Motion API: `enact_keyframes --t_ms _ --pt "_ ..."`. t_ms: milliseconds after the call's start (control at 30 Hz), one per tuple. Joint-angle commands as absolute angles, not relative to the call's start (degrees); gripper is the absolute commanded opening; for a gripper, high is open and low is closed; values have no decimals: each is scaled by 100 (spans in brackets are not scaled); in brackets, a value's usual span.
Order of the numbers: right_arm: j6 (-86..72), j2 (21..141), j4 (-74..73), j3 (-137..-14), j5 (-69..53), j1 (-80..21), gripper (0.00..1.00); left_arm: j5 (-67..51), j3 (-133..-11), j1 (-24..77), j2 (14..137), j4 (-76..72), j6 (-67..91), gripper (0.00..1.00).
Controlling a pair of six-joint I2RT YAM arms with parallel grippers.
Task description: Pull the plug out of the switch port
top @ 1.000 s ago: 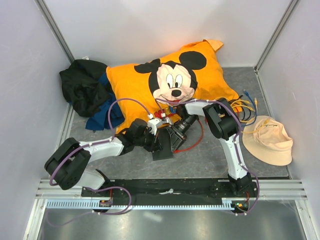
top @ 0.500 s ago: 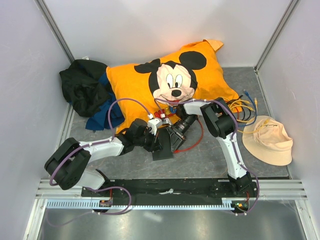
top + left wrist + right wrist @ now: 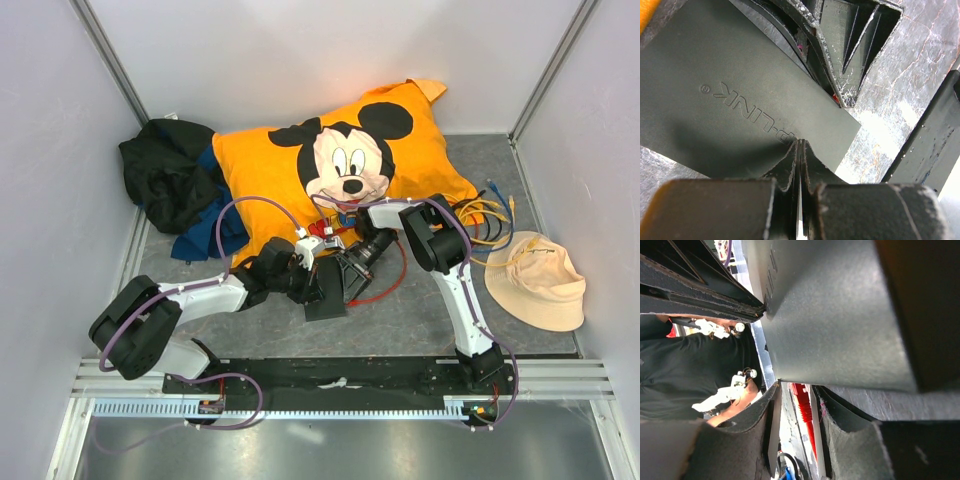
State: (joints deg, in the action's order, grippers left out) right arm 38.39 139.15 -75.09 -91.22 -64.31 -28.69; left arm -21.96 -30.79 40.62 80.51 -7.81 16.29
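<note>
The switch [image 3: 326, 296] sits just in front of the orange pillow [image 3: 260, 160].
The left wrist view shows the left gripper [image 3: 799, 150] clenched tip to tip at the switch edge. Only the right wrist view shows the right gripper [image 3: 797, 390] parted around the red plug [image 3: 802, 412]; I cannot tell if it grips.

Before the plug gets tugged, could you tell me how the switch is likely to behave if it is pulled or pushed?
The switch looks a stiff, thin, flat box, so it should not flex and is probably light. On the glossy table it would likely slide with a tug unless the left pincer pins it.
</note>
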Motion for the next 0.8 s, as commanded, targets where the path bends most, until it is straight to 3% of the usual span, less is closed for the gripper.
enact_keyframes --t_ms 0,600,700,767 --pt "4316 14124 -7066 -9202 -5950 -2813 37 -1995 -2979 4061 8174 -308 1336 2" --pt "4289 14071 -7014 -9132 -5722 -2813 29 -2004 -2997 4061 8200 -308 1336 2" --pt "4289 14071 -7005 -9123 -5722 -2813 23 -2013 -3006 4061 8209 -308 1336 2" --pt "4272 14089 -7005 -9123 -5722 -2813 9 -2013 -2997 4061 8209 -308 1336 2"
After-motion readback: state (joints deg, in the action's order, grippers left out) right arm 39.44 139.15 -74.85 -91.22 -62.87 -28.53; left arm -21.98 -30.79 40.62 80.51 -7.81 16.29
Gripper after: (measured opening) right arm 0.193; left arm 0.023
